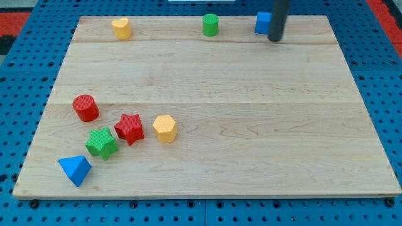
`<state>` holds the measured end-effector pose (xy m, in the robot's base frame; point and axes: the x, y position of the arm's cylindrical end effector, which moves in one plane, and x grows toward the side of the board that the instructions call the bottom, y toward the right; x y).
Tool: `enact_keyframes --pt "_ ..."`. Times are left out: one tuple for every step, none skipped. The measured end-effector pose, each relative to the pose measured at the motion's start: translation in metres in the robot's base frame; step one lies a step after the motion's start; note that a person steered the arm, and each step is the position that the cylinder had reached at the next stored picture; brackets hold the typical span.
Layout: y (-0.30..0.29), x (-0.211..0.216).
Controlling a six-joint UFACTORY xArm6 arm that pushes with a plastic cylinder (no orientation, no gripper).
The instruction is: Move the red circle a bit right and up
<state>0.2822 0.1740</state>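
Note:
The red circle [85, 107] is a short red cylinder at the left of the wooden board [251, 113]. My tip [274, 39] is at the view's top, right of centre, far from the red circle and touching or just in front of a blue block [262, 22]. To the lower right of the red circle lie a red star [129, 128], a green star [101, 143] and a yellow hexagon [164, 129]. A blue triangle [75, 169] lies near the bottom left corner.
A yellow heart-like block [122, 28] and a green cylinder [210, 25] stand along the board's top edge. The board rests on a blue perforated table [19, 94].

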Motion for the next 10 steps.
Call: enact_keyframes --pt "0.035 0.023" --pt "0.041 0.024" --pt "0.041 0.030" --pt "0.041 0.044" --pt "0.031 0.057" --pt "-0.038 0.096" --pt "-0.147 0.090" --pt "-0.235 0.058" --pt "-0.328 0.066" --pt "-0.412 0.144"
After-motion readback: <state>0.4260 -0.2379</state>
